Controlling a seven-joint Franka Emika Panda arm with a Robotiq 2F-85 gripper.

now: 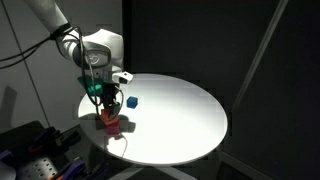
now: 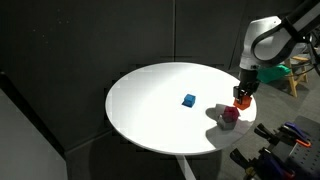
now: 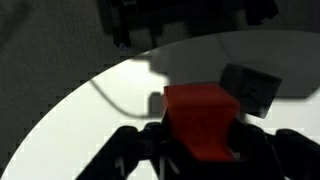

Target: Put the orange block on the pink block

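Note:
My gripper (image 1: 100, 103) is shut on the orange block (image 1: 105, 115) near the table's edge; it also shows in an exterior view (image 2: 241, 101). In the wrist view the orange block (image 3: 200, 120) fills the space between my dark fingers (image 3: 200, 150). The pink block (image 1: 113, 126) sits on a grey cube just below and beside the held block, and shows in the exterior view from the far side (image 2: 229, 117). In the wrist view the pink block is hidden. The orange block hangs a little above the table, close to the pink one.
A blue cube (image 1: 132, 101) (image 2: 188, 99) lies toward the middle of the round white table (image 1: 180, 115). A grey cube (image 3: 250, 87) (image 2: 215, 112) sits under the pink block. The table edge is close to my gripper. Dark curtains surround the table.

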